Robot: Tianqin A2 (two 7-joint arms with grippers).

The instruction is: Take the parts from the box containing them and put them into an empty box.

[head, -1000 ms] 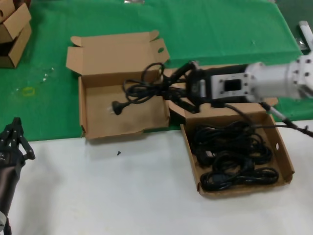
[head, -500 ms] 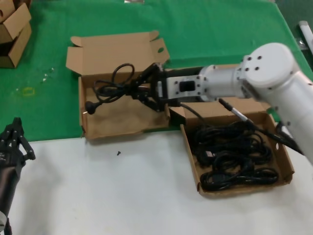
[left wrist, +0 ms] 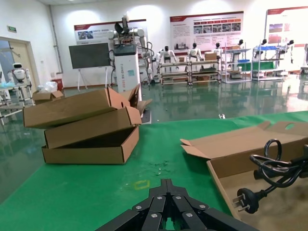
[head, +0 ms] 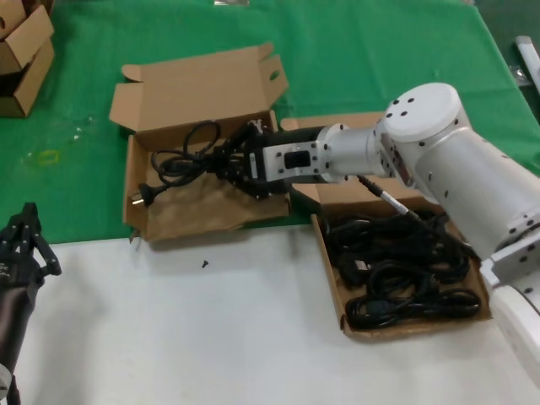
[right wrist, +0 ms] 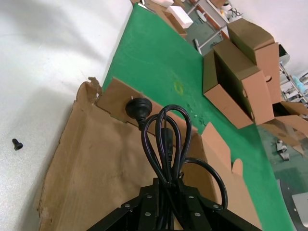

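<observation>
My right gripper (head: 239,162) reaches across over the empty box (head: 190,217) and is shut on a black coiled cord (head: 181,156). The cord's loops hang out past the fingers, and its plug (head: 139,198) lies at the box's left wall. In the right wrist view the cord (right wrist: 163,139) runs up from between the fingers of the gripper (right wrist: 168,185), with the plug (right wrist: 138,107) over the box's torn edge. The box containing the parts (head: 405,327) at right holds several more cord bundles (head: 396,274). My left gripper (head: 25,238) is parked at the lower left, shut (left wrist: 167,182).
Small stacked cartons (head: 21,51) stand at the far left on the green mat (head: 380,51), also seen in the left wrist view (left wrist: 86,127). A small black screw (head: 204,264) lies on the white table in front of the empty box.
My right gripper has carried the cord leftward from the box edge to over the empty box. The plug now reaches the left wall, which has been pushed outward. The left arm is unchanged.
</observation>
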